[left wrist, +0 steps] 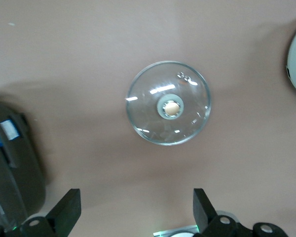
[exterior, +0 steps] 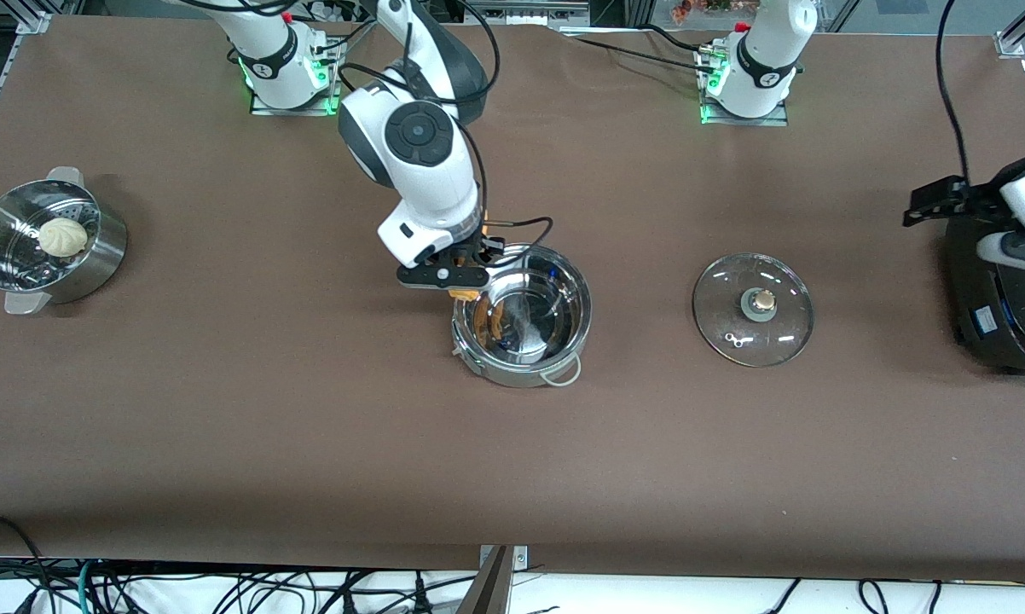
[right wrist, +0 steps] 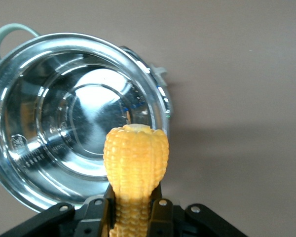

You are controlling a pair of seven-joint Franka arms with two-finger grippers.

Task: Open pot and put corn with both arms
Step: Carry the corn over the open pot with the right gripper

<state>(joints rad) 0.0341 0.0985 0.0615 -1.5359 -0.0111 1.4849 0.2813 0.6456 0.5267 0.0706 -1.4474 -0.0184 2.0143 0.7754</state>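
Observation:
The shiny steel pot (exterior: pixel 523 317) stands open mid-table with nothing inside; it also shows in the right wrist view (right wrist: pixel 64 123). My right gripper (exterior: pixel 457 286) is shut on the yellow corn (right wrist: pixel 135 158) and holds it level over the pot's rim, at the edge toward the right arm's end of the table. A sliver of the corn (exterior: pixel 462 295) shows under the fingers. The glass lid (exterior: pixel 752 309) with a brass knob lies flat on the table toward the left arm's end; it also shows in the left wrist view (left wrist: pixel 168 102). My left gripper (left wrist: pixel 137 207) is open and empty, high near the black cooker.
A steel steamer bowl (exterior: pixel 95 256) with a pale bun (exterior: pixel 61 235) stands at the right arm's end. A big black cooker (exterior: pixel 1003 290) stands at the left arm's end of the table and shows in the left wrist view (left wrist: pixel 12 163).

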